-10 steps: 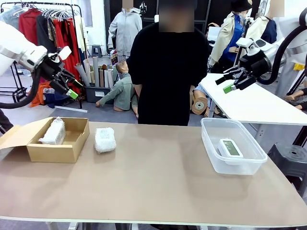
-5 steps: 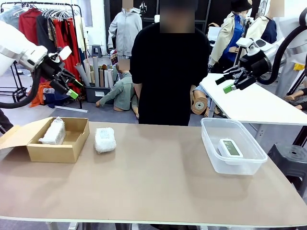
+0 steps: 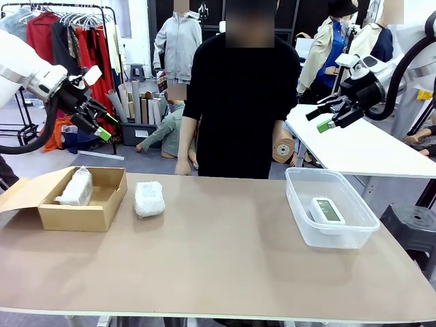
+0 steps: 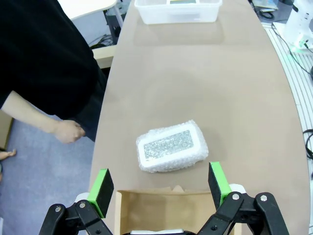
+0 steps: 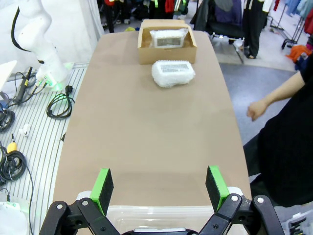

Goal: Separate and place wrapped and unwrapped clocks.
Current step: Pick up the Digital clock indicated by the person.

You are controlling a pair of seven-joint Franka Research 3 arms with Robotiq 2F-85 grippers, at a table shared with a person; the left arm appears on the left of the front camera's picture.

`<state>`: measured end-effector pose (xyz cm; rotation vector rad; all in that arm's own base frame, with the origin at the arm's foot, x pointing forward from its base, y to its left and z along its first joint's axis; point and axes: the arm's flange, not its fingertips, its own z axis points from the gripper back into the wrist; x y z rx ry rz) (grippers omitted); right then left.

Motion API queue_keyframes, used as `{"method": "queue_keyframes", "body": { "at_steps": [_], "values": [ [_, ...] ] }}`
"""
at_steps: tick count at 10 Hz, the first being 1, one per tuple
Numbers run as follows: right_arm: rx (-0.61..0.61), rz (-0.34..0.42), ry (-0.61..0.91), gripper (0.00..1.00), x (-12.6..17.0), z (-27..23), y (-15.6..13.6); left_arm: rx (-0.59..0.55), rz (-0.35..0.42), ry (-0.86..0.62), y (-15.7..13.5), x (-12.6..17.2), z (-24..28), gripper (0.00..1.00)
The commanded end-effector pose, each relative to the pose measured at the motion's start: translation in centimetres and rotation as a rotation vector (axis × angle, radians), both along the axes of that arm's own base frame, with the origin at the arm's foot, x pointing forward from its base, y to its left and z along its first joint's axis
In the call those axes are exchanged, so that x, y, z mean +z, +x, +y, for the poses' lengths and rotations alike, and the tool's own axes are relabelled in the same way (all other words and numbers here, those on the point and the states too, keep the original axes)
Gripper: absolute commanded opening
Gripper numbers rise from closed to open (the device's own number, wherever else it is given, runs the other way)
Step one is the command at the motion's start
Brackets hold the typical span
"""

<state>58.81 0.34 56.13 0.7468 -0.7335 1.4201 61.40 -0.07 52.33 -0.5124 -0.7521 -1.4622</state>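
Observation:
One bubble-wrapped clock lies on the table just right of the brown cardboard box. A second wrapped clock rests inside that box. The bare white clock with a grey screen lies in the clear plastic tub at the right. My left gripper hangs open high above the box. High over the tub's far side, my right gripper is open too. Neither holds anything.
A person in black stands at the table's far edge, one hand near the edge by the loose wrapped clock. A white side table sits behind the tub. The box flap is folded out to the left.
The person's hand has come forward toward the table's far edge. Both arms and all clocks stay where they were.

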Motion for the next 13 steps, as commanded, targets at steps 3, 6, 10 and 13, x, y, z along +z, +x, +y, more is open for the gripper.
{"method": "queue_keyframes", "body": {
  "at_steps": [3,6,10,13],
  "values": [
    [0.000,-0.003,0.008,1.00,0.16,0.13,-0.07,0.000,-0.001,0.000,-0.16,-0.02,0.03,1.00],
    [0.000,-0.003,0.008,1.00,0.16,0.13,-0.07,0.000,-0.001,0.000,-0.16,-0.02,0.03,1.00],
    [0.000,-0.003,0.008,1.00,0.16,0.13,-0.07,0.000,-0.001,0.000,-0.16,-0.02,0.03,1.00],
    [0.000,-0.003,0.008,1.00,0.16,0.13,-0.07,0.000,-0.001,0.000,-0.16,-0.02,0.03,1.00]
  ]
}}
